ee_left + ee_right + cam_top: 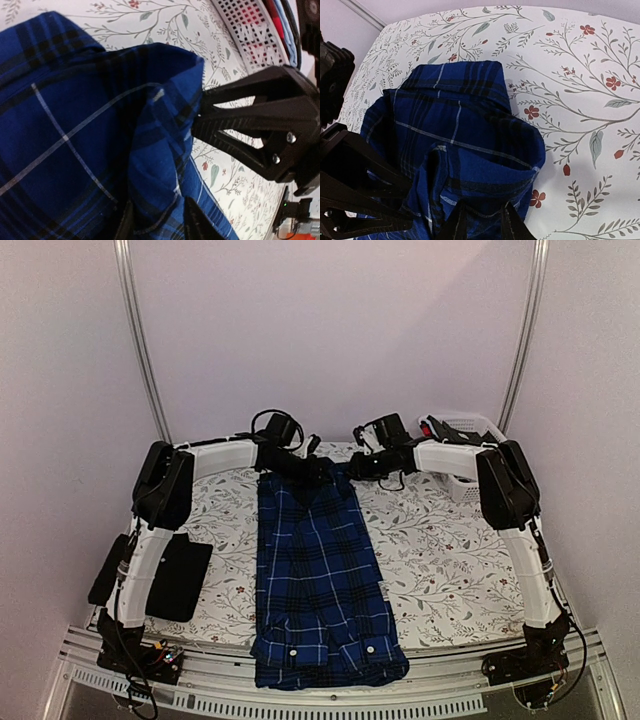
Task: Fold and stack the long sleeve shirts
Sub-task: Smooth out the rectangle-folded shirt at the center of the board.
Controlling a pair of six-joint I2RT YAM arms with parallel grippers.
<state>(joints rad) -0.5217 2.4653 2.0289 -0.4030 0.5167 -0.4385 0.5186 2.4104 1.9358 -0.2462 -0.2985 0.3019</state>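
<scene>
The blue plaid shirt (pixel 318 570) is laid on the counter (pixel 440 550) with its long axis running near to far, collar (pixel 485 150) farthest. There the right claw (pixel 482 225) is clamped on the collar; a fold is straddled by the left claw (pixel 159 222), and whether it is gripped cannot be told.

- A floral tablecloth (pixel 440 560), white with grey sprigs and small red flowers, covers the table.
- A white lattice basket (pixel 462 486) stands at the far right, with red cloth (pixel 247 14) and pale blue cloth (pixel 291 37) inside it.
- Metal poles rise at the far left (pixel 140 340) and far right (pixel 522 340).
- A slotted metal rail (pixel 200 672) runs along the near edge.
</scene>
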